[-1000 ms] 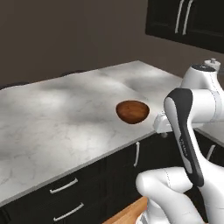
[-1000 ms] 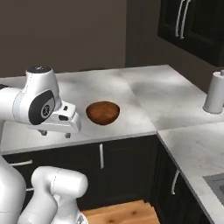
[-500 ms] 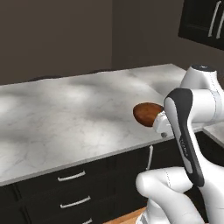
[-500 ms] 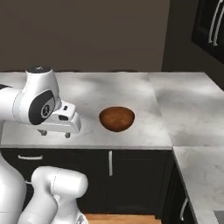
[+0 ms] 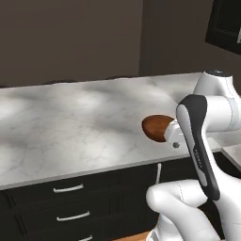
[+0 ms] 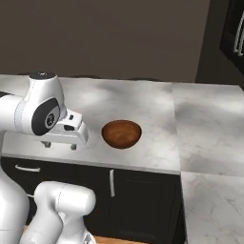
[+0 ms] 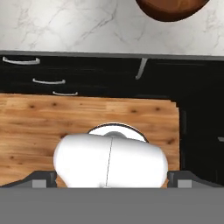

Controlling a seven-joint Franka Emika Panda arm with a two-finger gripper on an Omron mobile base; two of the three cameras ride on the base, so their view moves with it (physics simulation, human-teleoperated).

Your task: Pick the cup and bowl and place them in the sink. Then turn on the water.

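The tool (image 6: pixel 61 144) is fully open, empty, and hangs above the floor, short of the near worktop (image 6: pixel 157 109) edge, just left of the glossy round reddish-brown wooden bowl (image 6: pixel 121 134). The bowl rests upright on the worktop, near its front. It is probably rigid, light and slippery; grip the rim wall, one finger inside.

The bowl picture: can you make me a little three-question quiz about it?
1. True or false: the bowl sits on the marble counter.
2. What is inside the bowl? A) a green cup B) nothing C) water
3. Fill in: the pincer is ____ and holds nothing.

Key: 1 true. 2 B. 3 open.
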